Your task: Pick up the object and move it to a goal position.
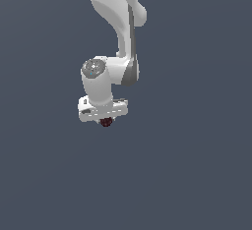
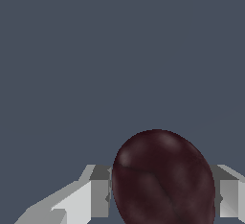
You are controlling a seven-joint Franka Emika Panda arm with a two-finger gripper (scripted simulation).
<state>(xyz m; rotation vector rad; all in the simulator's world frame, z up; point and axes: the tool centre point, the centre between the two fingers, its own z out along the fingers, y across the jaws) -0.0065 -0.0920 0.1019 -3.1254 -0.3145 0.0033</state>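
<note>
The hand (image 1: pixel 105 119) is clamped on the object (image 1: pixel 106 122), a small dark red ball that sits between the fingers (image 2: pixel 98 196) and protrudes just below them. In the wrist view the ball fills the gap between both pads. No goal marker is visible. The carry likely calls for constant grip force and smooth travel, since a round body can roll out of flat pads.

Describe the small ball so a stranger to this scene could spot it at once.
Find the white robot arm against the plain grey-blue background and follow it down to the gripper. The dark red ball sits between its fingers. It is the only dark, coloured thing there, far smaller than the gripper.
</note>
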